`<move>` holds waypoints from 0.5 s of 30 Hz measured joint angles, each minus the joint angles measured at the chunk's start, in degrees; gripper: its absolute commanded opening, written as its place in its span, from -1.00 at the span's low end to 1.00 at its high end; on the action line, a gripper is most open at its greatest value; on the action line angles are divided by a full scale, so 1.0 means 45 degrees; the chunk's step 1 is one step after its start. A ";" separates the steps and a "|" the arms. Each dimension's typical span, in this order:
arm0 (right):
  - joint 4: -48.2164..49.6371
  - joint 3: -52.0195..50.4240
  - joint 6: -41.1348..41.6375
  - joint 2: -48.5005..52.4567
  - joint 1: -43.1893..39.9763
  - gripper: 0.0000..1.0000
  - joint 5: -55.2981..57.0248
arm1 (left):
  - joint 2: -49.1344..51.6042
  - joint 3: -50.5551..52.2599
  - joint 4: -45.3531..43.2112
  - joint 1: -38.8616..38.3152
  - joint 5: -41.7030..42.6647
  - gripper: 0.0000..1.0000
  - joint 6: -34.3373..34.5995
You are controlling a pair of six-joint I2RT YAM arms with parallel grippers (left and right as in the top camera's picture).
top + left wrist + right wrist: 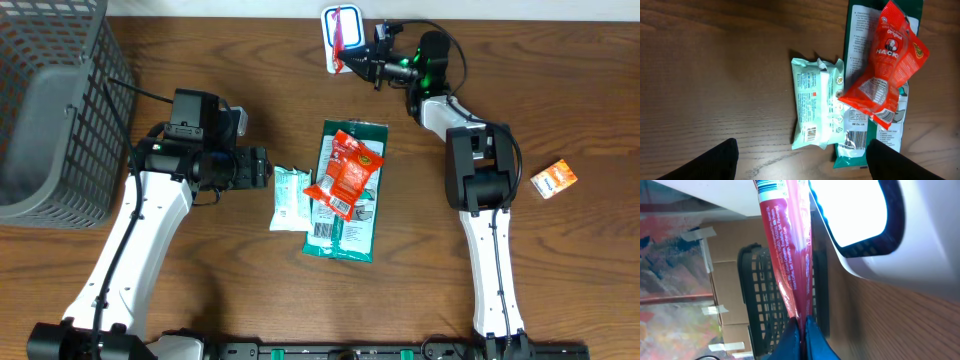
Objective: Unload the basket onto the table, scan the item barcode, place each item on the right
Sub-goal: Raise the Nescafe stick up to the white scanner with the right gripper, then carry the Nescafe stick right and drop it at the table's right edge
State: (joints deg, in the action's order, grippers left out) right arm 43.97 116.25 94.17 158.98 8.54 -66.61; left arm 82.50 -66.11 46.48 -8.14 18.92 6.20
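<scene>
At the table's far edge stands a white scanner (332, 40) with a blue-rimmed window. My right gripper (362, 62) is shut on the end of a slim red packet (345, 32) and holds it against the scanner. In the right wrist view the blue fingers (812, 335) pinch the red packet (787, 255) beside the scanner's bright window (860, 215). My left gripper (262, 167) is open and empty, just left of a pale green packet (288, 198). From the left wrist, that pale packet (815, 107) lies ahead of the left gripper (800, 152), barcode near its lower end.
A red-orange snack bag (345, 175) lies on a long dark green packet (345, 235) mid-table. A small orange packet (553, 180) sits at the right. A dark wire basket (55, 100) fills the far left corner.
</scene>
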 measured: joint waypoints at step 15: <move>0.5756 0.1180 0.2958 -0.0034 -0.0495 -0.97 -0.1666 | 0.0000 0.0000 0.0005 0.0000 0.0000 0.65 0.0000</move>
State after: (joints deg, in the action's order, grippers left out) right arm 69.87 121.56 107.48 158.82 6.31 -74.11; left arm 82.50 -66.11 46.50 -8.14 18.92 6.20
